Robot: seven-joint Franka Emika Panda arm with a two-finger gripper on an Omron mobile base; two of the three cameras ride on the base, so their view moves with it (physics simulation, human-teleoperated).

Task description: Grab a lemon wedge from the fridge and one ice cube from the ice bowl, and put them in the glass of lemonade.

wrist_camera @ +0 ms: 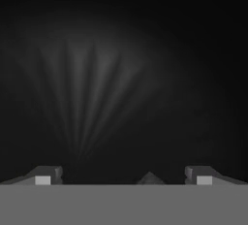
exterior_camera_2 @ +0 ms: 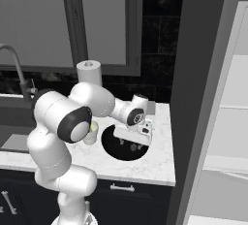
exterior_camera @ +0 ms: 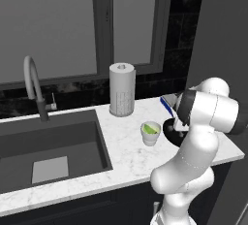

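Ice bowl (exterior_camera_2: 112,146) half hidden under wide-open pincer (exterior_camera_2: 127,145), contents unclear

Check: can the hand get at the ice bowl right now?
Probably yes. The hand hangs open right over the ice bowl, nothing between them; the glass of lemonade stands off to the side.

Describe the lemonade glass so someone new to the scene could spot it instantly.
Start at the white marble counter right of the sink. In front of the tall grey perforated cylinder and left of the wide black bowl stands the glass of lemonade: a small off-white tapered cup, with a green wedge inside.
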